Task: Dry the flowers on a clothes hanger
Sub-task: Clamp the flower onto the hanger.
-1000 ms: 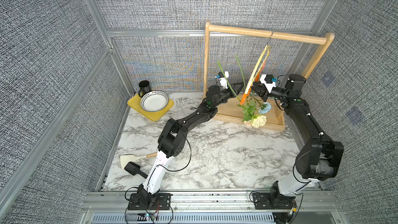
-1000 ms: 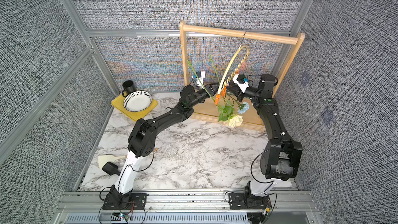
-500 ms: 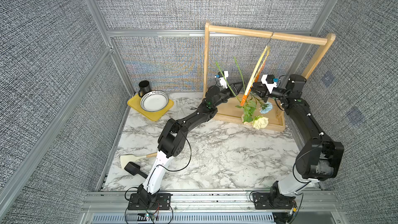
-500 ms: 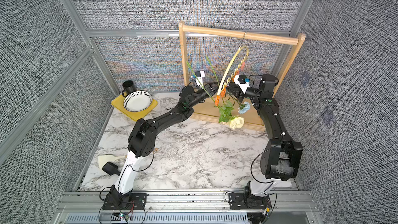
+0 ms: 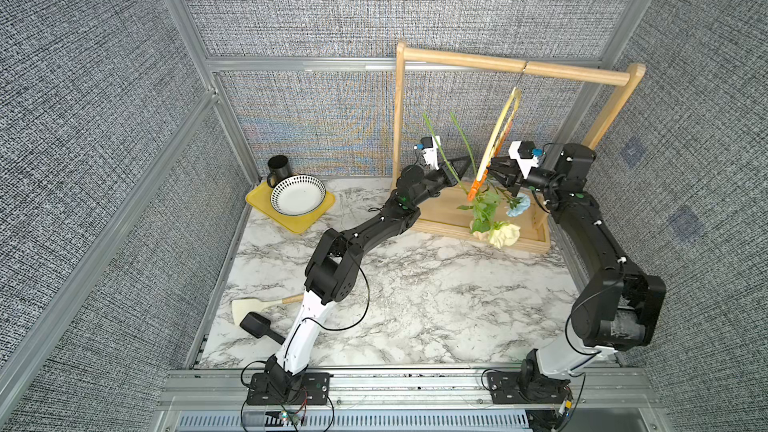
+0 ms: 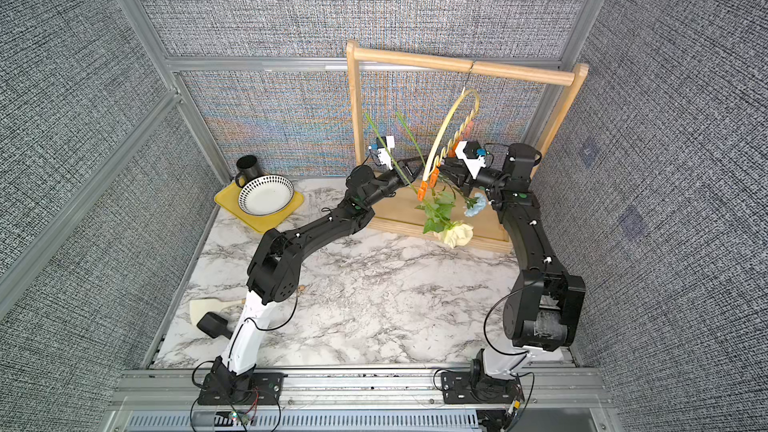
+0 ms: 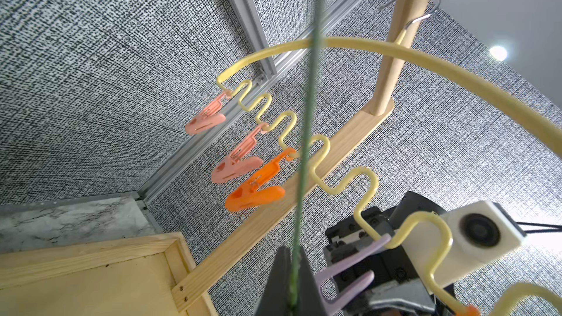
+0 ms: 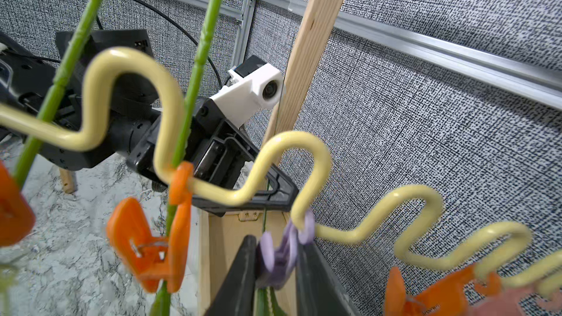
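Pinching stem [image 7: 307, 135] in left hand [image 7: 292, 253], beside hanger [image 7: 359, 47].

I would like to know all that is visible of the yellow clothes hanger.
The clothes hanger is a thin pale-yellow arc, seemingly coated wire, with a wavy lower edge. Its small metal hook hangs on the wooden rack's round bar. Pink clips, orange clips and one lilac clip hang from the waves. Two orange clips hold green stems. The right gripper is around the lilac clip; the hanger hangs slanted.
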Controlling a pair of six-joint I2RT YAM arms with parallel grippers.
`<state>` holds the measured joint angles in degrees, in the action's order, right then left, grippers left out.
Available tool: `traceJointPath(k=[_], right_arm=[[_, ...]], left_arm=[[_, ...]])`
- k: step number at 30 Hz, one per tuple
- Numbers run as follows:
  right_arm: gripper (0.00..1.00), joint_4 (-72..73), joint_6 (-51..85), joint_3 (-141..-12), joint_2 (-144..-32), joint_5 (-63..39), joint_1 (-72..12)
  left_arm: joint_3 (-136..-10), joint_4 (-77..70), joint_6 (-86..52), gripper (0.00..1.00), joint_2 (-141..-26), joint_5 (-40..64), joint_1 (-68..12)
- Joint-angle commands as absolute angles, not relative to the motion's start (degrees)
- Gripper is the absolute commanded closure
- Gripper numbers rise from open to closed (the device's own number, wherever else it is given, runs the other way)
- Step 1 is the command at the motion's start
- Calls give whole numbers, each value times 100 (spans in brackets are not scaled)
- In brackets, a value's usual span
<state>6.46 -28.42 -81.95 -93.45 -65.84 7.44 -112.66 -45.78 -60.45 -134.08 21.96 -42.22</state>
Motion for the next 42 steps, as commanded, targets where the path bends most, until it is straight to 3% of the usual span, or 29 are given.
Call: traceJointPath(k=[1, 7, 14, 27, 34, 42], right_arm=[[76, 472, -2786, -8139, -9384, -6940, 712], [76, 466, -2804, -8145, -9430, -6935, 718], [66, 439, -2813, -8198, -9426, -6904, 731], [61, 371, -2831, -8160, -9373, -6858, 725], [59, 325, -2839, -8147, -9344, -6786, 736], [57, 119, -2970, -8136, -9312, -6865, 785]], left_arm=[[-11329, -4875, -6098, 98, -13439, 2166, -4228], [-11347, -4877, -6108, 98, -13445, 2193, -4228], [-11355, -4782, -6045, 98, -13449, 2237, -4228], [-11307, -4623, -5909, 98, -13433, 2276, -4230], [-11243, -4623, -5875, 91, -13362, 2228, -4228], [-11167, -4649, -5846, 76, -13294, 2248, -4210]])
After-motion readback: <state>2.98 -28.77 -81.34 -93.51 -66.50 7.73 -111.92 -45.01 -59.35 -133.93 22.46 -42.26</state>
